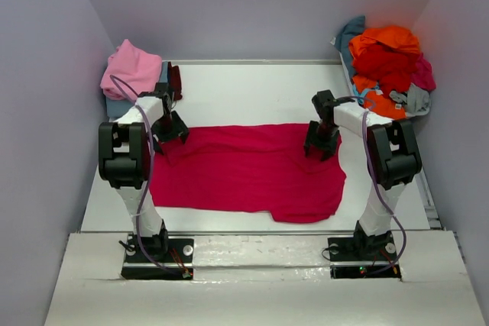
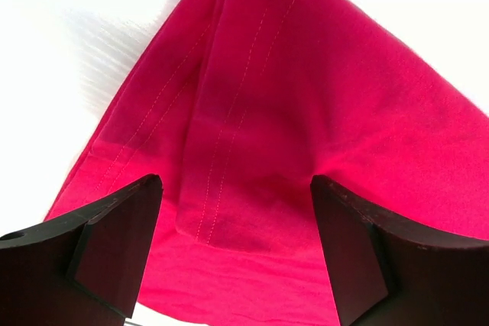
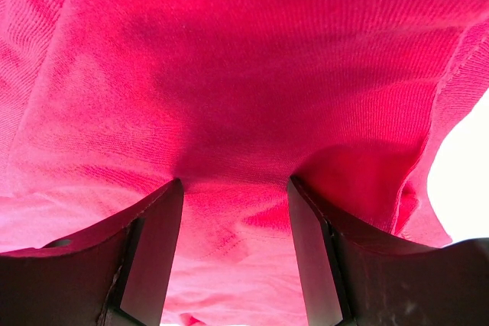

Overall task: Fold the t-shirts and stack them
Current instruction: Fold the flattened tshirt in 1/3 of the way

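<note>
Up top I see the red-pink t-shirt [image 1: 244, 169] spread flat on the table [image 1: 244, 85] between my arms, with other t-shirts [image 1: 386, 59] heaped in the back corner. The wrist views show the jaws: left gripper [image 2: 237, 188] wide over a stitched edge [image 2: 221, 150], right gripper [image 3: 235, 185] half open, tips pressing cloth.

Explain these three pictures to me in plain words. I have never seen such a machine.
Two robot arms are bolted at the near edge of a white table. The wide picture looks down from above and behind them. The other two come from cameras on the wrists; the dark shapes at the bottom are each arm's own fingers. A magenta-red t-shirt lies spread on the table. The left gripper and the right gripper are down at its far corners, jaws open, nothing clamped. A pink shirt tops a small pile far left; a heap of shirts lies far right.
</note>
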You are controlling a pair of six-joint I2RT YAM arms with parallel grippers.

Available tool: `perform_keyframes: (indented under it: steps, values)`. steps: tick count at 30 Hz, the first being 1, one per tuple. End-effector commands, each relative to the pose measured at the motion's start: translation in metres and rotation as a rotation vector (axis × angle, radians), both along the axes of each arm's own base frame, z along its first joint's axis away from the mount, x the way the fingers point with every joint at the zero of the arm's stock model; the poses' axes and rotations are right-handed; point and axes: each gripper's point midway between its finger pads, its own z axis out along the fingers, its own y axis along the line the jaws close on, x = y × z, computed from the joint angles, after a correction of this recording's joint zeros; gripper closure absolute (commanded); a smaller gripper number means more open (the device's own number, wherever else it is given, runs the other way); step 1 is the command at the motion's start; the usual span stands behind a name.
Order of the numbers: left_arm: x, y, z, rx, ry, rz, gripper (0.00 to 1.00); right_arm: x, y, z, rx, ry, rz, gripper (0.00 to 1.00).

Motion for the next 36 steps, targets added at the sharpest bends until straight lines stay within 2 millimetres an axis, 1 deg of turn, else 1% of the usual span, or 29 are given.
perform_keyframes:
  steps: [1,3,6,7,10,14,17,21,23,24,25,26,31,36]
  values:
    - [0.015,0.001,0.011,0.003,-0.042,0.003,0.09,-0.020,-0.026,-0.029,-0.100,0.082,0.013,0.37]
    - [0.020,0.002,0.010,0.010,-0.046,0.000,0.10,-0.021,-0.029,-0.028,-0.102,0.079,0.006,0.37]
    - [0.022,0.000,0.004,-0.003,-0.034,-0.004,0.11,-0.022,-0.029,-0.027,-0.102,0.076,0.006,0.37]
    - [0.020,-0.002,0.002,-0.011,-0.030,-0.004,0.12,-0.022,-0.032,-0.027,-0.101,0.077,-0.003,0.37]
    - [0.019,-0.006,-0.001,-0.034,-0.031,-0.001,0.13,-0.024,-0.033,-0.029,-0.101,0.081,-0.006,0.37]
    - [0.020,-0.006,-0.004,-0.037,-0.038,-0.008,0.15,-0.027,-0.033,-0.031,-0.099,0.086,-0.005,0.37]
    - [0.024,-0.006,-0.007,-0.033,-0.043,-0.015,0.20,-0.028,-0.033,-0.032,-0.099,0.089,-0.002,0.37]
    - [0.029,-0.004,-0.011,-0.022,-0.041,-0.012,0.23,-0.029,-0.034,-0.032,-0.103,0.089,0.001,0.37]
    - [0.032,-0.003,-0.012,-0.017,-0.042,-0.013,0.27,-0.029,-0.034,-0.032,-0.103,0.089,0.002,0.37]
    - [0.033,-0.003,-0.013,-0.014,-0.042,-0.012,0.31,-0.028,-0.034,-0.031,-0.102,0.086,0.002,0.37]
    - [0.036,0.002,-0.013,-0.005,-0.046,-0.001,0.37,-0.028,-0.034,-0.031,-0.102,0.084,0.002,0.37]
    - [0.037,0.003,-0.014,-0.002,-0.044,-0.001,0.38,-0.028,-0.034,-0.031,-0.102,0.084,0.002,0.37]
    - [0.042,0.009,-0.011,0.031,-0.054,0.013,0.39,-0.030,-0.033,-0.032,-0.100,0.088,0.004,0.37]
    - [0.039,0.019,-0.011,0.070,-0.039,0.042,0.38,-0.030,-0.034,-0.033,-0.101,0.089,0.005,0.37]
